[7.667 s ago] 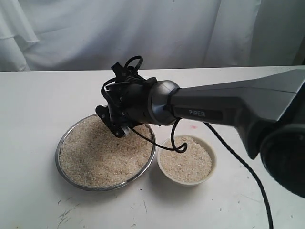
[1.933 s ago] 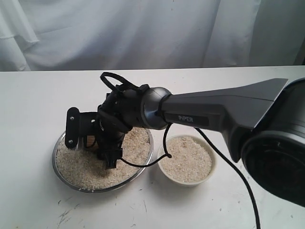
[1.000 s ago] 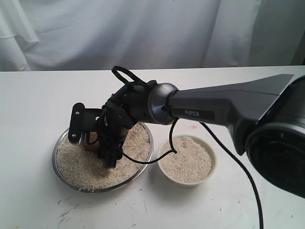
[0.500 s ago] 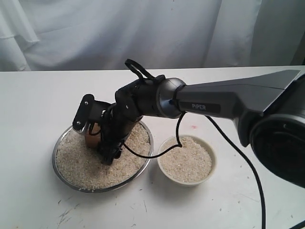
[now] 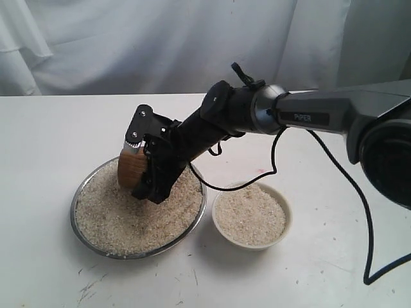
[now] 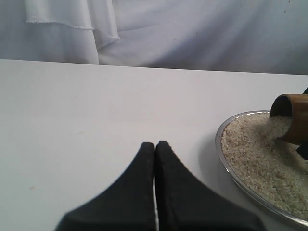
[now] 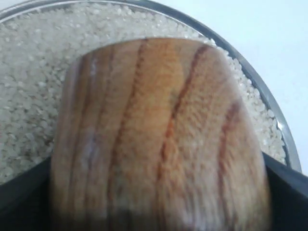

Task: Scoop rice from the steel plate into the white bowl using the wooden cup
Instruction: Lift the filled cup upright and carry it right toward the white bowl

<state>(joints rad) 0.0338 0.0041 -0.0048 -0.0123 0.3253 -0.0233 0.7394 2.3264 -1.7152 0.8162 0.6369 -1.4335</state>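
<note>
right gripper (image 5: 142,160) pinching wooden cup (image 5: 130,171) — by steel plate (image 5: 131,255) rim | left gripper (image 6: 155,145) pressed together

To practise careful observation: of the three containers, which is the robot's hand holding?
The orange-brown wooden cup, clamped in the right hand; the shiny steel plate and white ceramic bowl sit on the table.

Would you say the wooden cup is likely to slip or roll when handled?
The wooden cup looks glossy and curved, so it may slip in the right gripper. Its barrel shape would likely roll if laid sideways.
</note>
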